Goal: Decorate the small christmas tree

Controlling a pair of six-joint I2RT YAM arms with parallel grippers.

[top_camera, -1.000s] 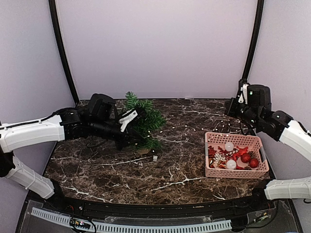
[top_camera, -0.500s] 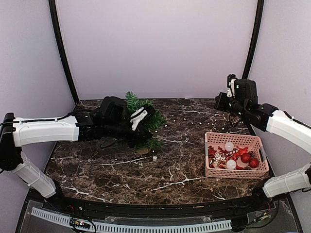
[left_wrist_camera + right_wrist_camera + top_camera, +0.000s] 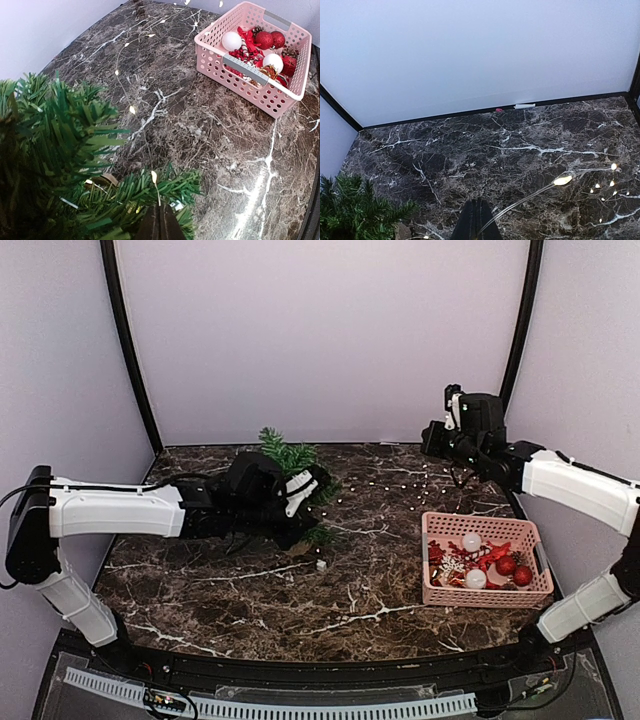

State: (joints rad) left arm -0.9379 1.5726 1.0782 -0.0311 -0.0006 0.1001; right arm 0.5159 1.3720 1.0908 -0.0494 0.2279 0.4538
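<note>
The small christmas tree (image 3: 287, 456) stands at the back left of the marble table; its green needles (image 3: 55, 130) fill the left of the left wrist view. My left gripper (image 3: 316, 482) reaches into the tree's right side. Its jaws (image 3: 160, 222) are shut on the thin wire of a string of lights (image 3: 154, 176), with one lit bulb just above the tips. The string (image 3: 385, 483) runs across the table to my right gripper (image 3: 428, 440), raised at the back right. That gripper (image 3: 479, 215) is shut on the same wire (image 3: 562, 180).
A pink basket (image 3: 485, 596) at the right holds red and white baubles and other red ornaments; it shows in the left wrist view too (image 3: 250, 70). A small white piece (image 3: 320, 564) lies on the table just in front of the tree. Black frame posts (image 3: 125, 340) flank the back wall.
My left arm has pushed right, further into the tree, with the wire. My right arm has swung left toward the back, pulling the string of lights along.
</note>
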